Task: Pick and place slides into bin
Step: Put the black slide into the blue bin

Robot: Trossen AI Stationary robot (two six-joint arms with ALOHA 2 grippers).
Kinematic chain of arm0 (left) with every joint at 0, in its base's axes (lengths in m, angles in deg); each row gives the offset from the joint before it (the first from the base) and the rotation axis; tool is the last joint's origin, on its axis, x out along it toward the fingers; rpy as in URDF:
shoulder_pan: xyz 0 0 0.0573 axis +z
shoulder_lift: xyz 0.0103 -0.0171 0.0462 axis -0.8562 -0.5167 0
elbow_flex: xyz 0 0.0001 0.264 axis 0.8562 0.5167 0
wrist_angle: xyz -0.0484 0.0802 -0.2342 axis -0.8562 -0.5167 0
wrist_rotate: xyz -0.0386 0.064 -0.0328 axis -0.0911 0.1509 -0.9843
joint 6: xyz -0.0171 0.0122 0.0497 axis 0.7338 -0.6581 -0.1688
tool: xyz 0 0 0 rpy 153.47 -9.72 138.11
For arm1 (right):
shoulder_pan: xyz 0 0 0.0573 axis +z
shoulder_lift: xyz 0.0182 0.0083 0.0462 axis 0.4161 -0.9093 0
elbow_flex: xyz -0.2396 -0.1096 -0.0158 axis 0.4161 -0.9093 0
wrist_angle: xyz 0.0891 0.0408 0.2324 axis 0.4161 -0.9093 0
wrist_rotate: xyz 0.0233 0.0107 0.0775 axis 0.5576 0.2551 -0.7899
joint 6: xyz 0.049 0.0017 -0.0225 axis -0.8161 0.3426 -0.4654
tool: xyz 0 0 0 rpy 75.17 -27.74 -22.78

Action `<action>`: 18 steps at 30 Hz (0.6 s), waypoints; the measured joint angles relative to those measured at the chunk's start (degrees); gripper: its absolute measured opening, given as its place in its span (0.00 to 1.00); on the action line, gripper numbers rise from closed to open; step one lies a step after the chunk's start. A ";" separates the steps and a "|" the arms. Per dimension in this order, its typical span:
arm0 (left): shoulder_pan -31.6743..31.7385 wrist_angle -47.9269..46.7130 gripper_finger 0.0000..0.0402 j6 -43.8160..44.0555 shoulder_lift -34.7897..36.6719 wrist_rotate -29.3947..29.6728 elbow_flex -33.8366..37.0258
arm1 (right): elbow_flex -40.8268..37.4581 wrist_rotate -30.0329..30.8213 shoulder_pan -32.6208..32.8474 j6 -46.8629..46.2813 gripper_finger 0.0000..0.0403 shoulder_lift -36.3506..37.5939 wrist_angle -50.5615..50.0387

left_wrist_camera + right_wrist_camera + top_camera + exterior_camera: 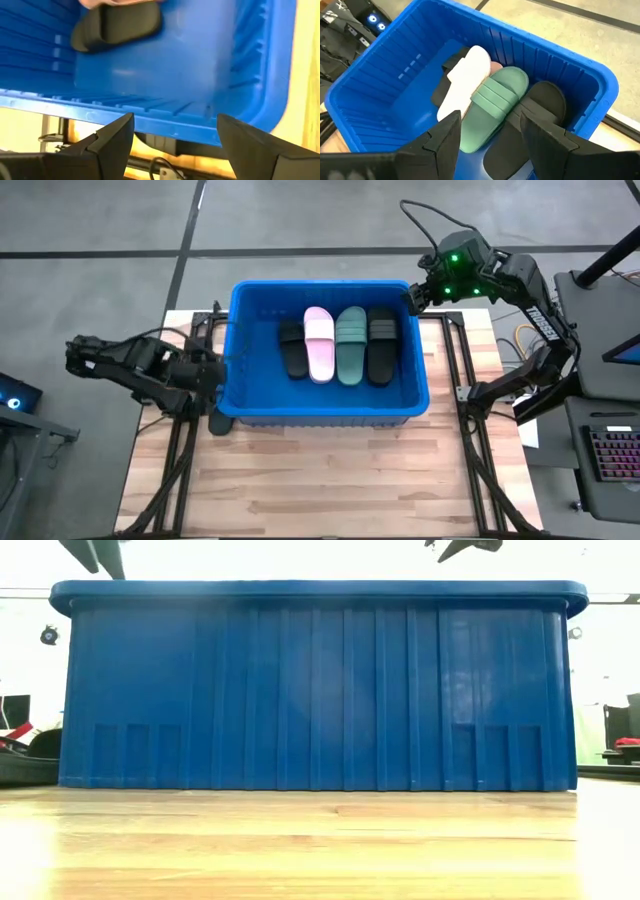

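The blue bin [240,380] stands on the wooden table. Inside it, side by side on its floor, lie a black slide [292,348], a light pink slide [320,343], a green slide [351,345] and another black slide [381,345]. They also show in the right wrist view: the pink slide [465,82], the green slide [492,102] and a black slide [535,115]. My left gripper [218,370] is open just outside the bin's left wall, empty. My right gripper [412,297] is open above the bin's far right corner, empty.
The bin [320,690] fills most of the low view. Bare wooden table [320,480] lies in front of the bin. A keyboard [612,455] and equipment stand off the table's right side.
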 joint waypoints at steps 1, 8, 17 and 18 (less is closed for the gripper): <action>-0.97 -0.15 0.66 0.56 -0.45 -0.11 0.27 | -0.47 0.00 0.00 0.00 0.48 0.01 0.09; -4.82 -0.04 0.66 6.21 -3.61 -2.62 2.74 | -4.48 0.02 -0.02 0.94 0.48 -0.01 0.46; -9.35 -0.07 0.66 20.83 -6.24 -3.55 2.75 | -7.20 3.22 -0.02 0.87 0.48 -0.01 0.48; -9.68 -0.08 0.66 23.40 -5.89 -3.54 2.75 | -6.83 4.07 -0.02 1.02 0.48 -0.01 0.52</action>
